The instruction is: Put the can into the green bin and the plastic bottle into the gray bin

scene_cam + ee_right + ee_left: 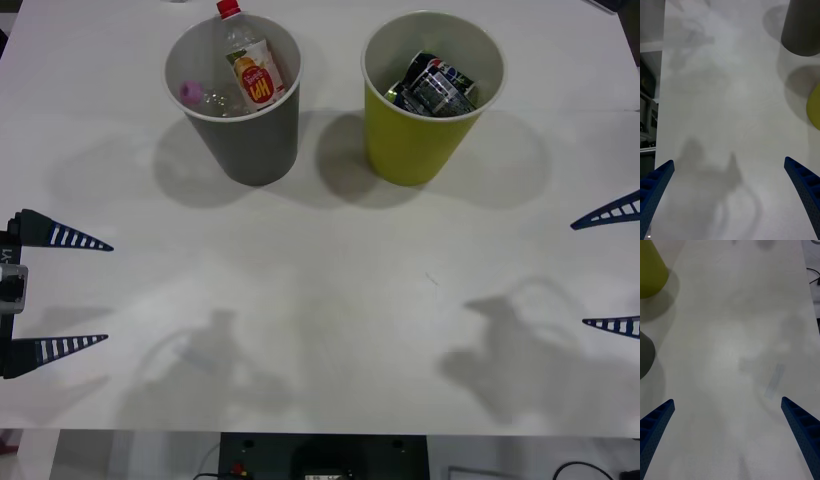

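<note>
The gray bin [245, 110] stands at the table's far side, left of center, and holds the plastic bottle [250, 62], red cap up, leaning against its rim. To its right, the green bin [425, 100] holds several cans [437, 85], crushed and dark. My left gripper [60, 292] hangs open at the table's left edge, well short of the bins. At the right edge my right gripper [608, 268] is open too. Both have nothing between their fingers. The right wrist view catches the gray bin [802, 26] and a sliver of the green bin [814, 108]; the left wrist view shows the green bin [650, 268] and gray bin [645, 354].
A clear pink-capped bottle [200, 97] lies in the gray bin beside the plastic bottle. The white table [320, 300] stretches bare between the grippers and the bins. Its front edge runs near the bottom of the front view, with a dark unit below it.
</note>
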